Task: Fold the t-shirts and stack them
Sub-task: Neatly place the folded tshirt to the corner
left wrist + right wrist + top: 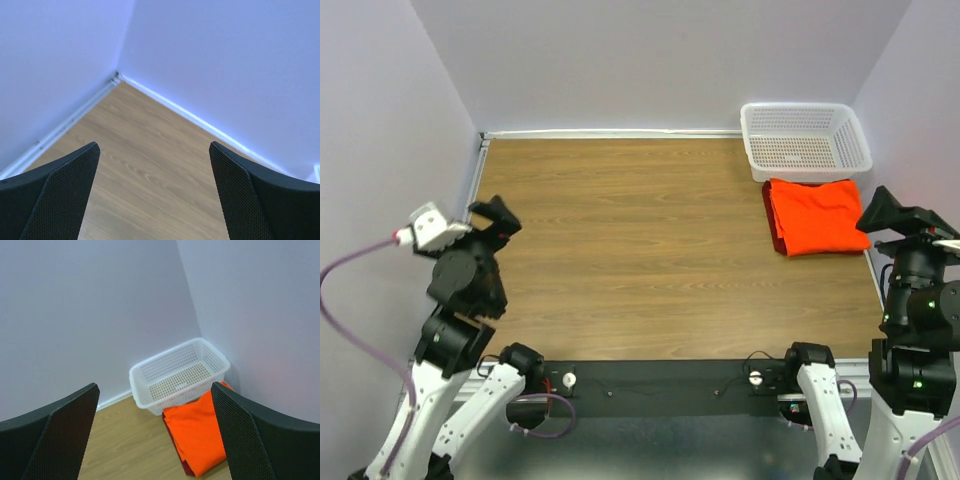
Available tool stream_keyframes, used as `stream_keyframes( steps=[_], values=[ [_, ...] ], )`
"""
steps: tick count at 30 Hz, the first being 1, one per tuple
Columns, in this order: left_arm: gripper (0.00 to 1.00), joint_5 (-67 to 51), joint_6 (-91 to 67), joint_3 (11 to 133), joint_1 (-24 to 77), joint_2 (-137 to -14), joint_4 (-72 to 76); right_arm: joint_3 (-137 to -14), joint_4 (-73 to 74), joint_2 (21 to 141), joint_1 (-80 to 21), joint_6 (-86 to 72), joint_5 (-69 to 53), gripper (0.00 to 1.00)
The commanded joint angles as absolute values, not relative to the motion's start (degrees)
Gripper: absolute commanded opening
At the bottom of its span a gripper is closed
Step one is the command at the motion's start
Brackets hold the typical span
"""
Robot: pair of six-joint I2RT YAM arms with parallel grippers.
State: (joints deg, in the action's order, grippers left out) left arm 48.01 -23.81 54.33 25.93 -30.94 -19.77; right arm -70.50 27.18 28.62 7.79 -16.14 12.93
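Bright orange t-shirt (817, 215), maroon t-shirt (186, 470), white mesh basket (805, 107), brown wood-grain table (620, 250).

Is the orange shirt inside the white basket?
No, the folded orange shirt lies on the table, outside the basket.

Wooden table (620, 250) — white basket (810, 172), folded t-shirts (817, 215)

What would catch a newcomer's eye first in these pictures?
The bright orange t-shirt, folded, lies on a dark red t-shirt at the far right of the table. Just behind it, a white mesh basket sits in the corner. The left gripper and right gripper hang open and empty.
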Motion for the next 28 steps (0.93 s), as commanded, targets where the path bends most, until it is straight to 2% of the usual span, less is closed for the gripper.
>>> stream_keyframes(
  steps=[1,4,8,28],
  values=[
    [0.98,57.13,-18.82,45.65,25.66,-21.30,-10.07,-66.28,31.55,27.52,7.65,-12.23,12.68,1.00],
    [0.98,55.99,-16.18,40.63,25.66,-11.81,-4.50,-64.70,31.64,26.72,7.65,-12.21,10.11,1.00],
    [0.98,53.71,-15.21,38.50,25.58,-8.97,-3.78,-61.80,31.55,24.79,7.65,-13.53,11.51,1.00],
    [0.98,51.94,-22.76,36.56,25.66,-15.12,-3.25,-58.10,28.48,25.05,7.65,-14.50,8.62,1.00]
  ],
)
